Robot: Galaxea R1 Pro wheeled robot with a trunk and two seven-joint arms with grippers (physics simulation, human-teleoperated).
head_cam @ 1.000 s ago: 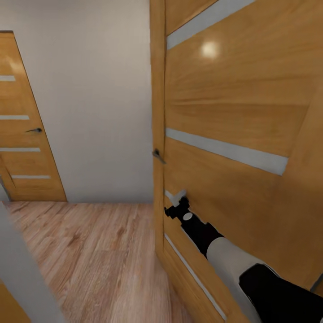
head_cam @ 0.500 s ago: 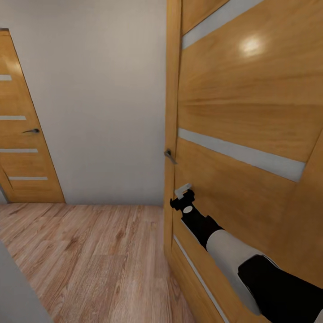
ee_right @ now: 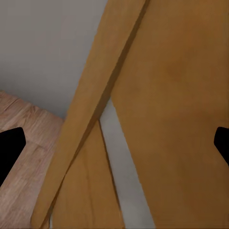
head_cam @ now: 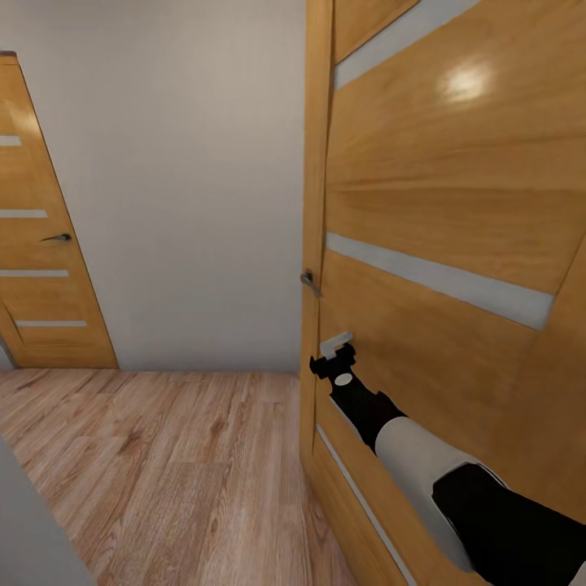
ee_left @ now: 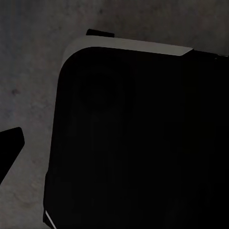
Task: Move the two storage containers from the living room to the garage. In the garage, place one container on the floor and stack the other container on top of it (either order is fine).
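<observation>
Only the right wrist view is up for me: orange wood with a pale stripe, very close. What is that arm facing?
Observer: In the head view, the right gripper is close to the edge of an orange-wood door, just below its dark handle.
Operator: What lies past it?
Observer: A light wood plank floor, a white wall and a second striped door.
Operator: And the left side?
Observer: The left wrist view shows a black rounded body over a mottled grey surface; whether its jaws are open is unclear.
</observation>
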